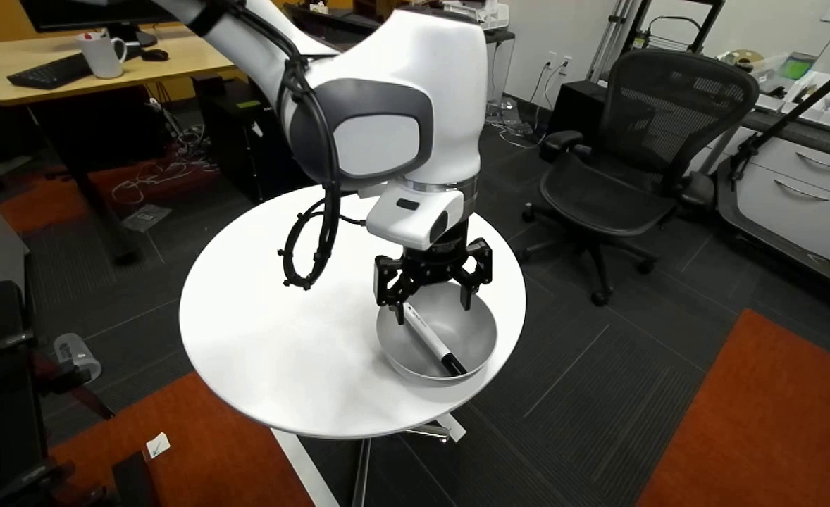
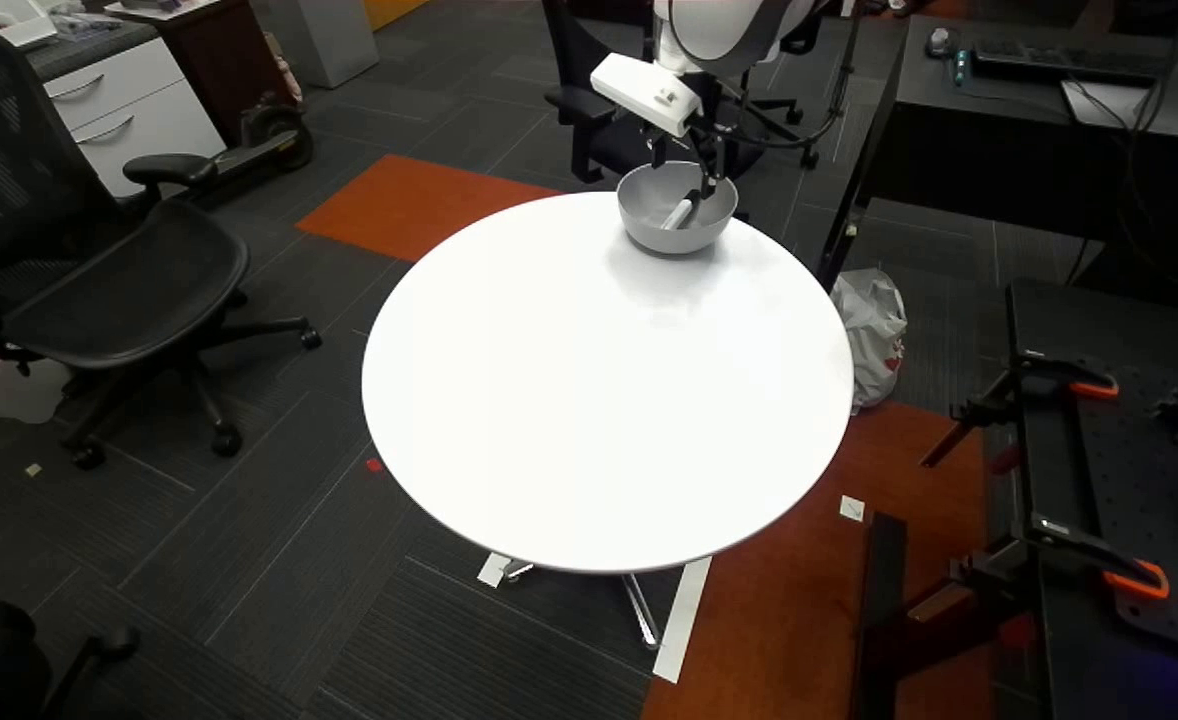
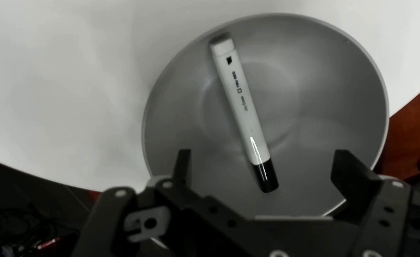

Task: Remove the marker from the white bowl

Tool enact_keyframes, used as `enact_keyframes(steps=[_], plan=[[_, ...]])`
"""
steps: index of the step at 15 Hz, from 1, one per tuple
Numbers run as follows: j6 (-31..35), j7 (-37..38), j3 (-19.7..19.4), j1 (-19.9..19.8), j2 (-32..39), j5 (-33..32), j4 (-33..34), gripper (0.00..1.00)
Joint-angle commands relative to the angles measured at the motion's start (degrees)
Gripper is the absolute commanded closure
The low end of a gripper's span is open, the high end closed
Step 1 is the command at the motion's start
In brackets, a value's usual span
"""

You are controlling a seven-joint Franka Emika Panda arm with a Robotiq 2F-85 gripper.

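1. Dangles cable (image 1: 331, 193) left of bowl (image 1: 475, 334) in an exterior view.
2. Holds fingers (image 3: 352, 175) apart over bowl with slanted marker (image 3: 243, 106) inside.
3. In an exterior view, has bowl near edge of worktop (image 1: 295, 331), chair (image 1: 676, 105) upper right, desk (image 1: 182, 49) upper left.

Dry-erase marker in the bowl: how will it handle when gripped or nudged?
The dry-erase marker should be stiff: it looks straight and unbent. It may be slippery; the sharp highlight near its black end suggests smooth plastic. Nudged, it could roll or slide, as it looks rounded and lies across the curved bowl.
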Motion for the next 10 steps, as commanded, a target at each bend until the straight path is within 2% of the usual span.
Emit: enact_keyframes(steps=[1, 10], plan=[[-2.03, 0.94, -0.54, -0.33, 3.40, 1.61, 4.26, 0.00], [-4.27, 0.49, -0.24, -1.33, 8.89, 3.18, 9.30, 0.00]])
